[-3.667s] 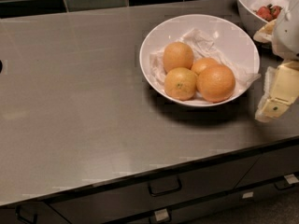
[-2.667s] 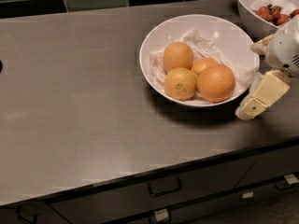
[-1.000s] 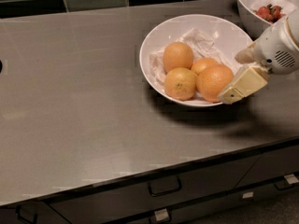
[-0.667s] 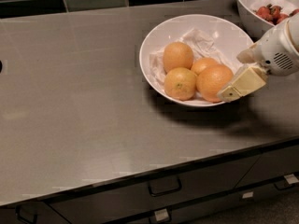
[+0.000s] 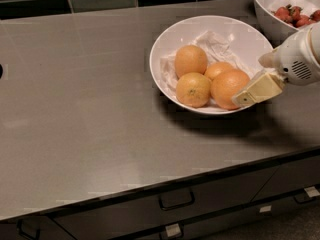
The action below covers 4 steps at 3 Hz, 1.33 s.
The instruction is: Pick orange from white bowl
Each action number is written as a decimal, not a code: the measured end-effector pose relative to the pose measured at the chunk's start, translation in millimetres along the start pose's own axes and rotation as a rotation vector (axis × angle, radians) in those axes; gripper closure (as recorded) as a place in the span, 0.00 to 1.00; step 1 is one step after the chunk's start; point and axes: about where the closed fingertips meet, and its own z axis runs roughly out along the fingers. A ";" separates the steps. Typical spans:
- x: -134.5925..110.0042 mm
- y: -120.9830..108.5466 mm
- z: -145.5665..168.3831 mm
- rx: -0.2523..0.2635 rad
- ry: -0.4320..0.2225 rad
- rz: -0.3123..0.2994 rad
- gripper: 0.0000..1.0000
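Gripper [image 5: 248, 82] hanging over the right rim of the white bowl [image 5: 165, 34], near the desk's right edge, its white rounded body reaching in from that side. Its jaws are standing apart and holding nothing. The long cream lower finger [image 5: 257, 89] is slanting down and to the left, its tip lying against the lower right flank of the orange [image 5: 226, 85], though real contact cannot be told. A shorter cream tip is showing above it, beside the bowl's right wall.

The orange is sitting in the front right part of the bowl, on crumpled white paper [image 5: 215, 39]. Three more fruits are crowding it. A paler orange [image 5: 193, 89] is lying just to its left, touching it, while a small orange [image 5: 218, 69] is peeking out behind it and a rounder one [image 5: 190, 60] is sitting toward the back left.

The bowl is resting on the grey desk [image 5: 75, 109], toward the back right corner and casting a dark shadow toward the front edge. A second bowl with red fruit [image 5: 270, 14] is standing in that corner, just behind the gripper. Dark drawers with handles [image 5: 176, 200] are running below the front edge
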 end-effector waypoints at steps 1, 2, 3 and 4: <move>-3.7 0.6 1.9 0.016 -0.018 0.006 0.27; -7.8 3.6 6.6 0.013 -0.029 0.006 0.28; -10.8 5.9 10.3 0.005 -0.035 0.003 0.31; -13.9 12.1 18.5 -0.017 -0.044 0.004 0.33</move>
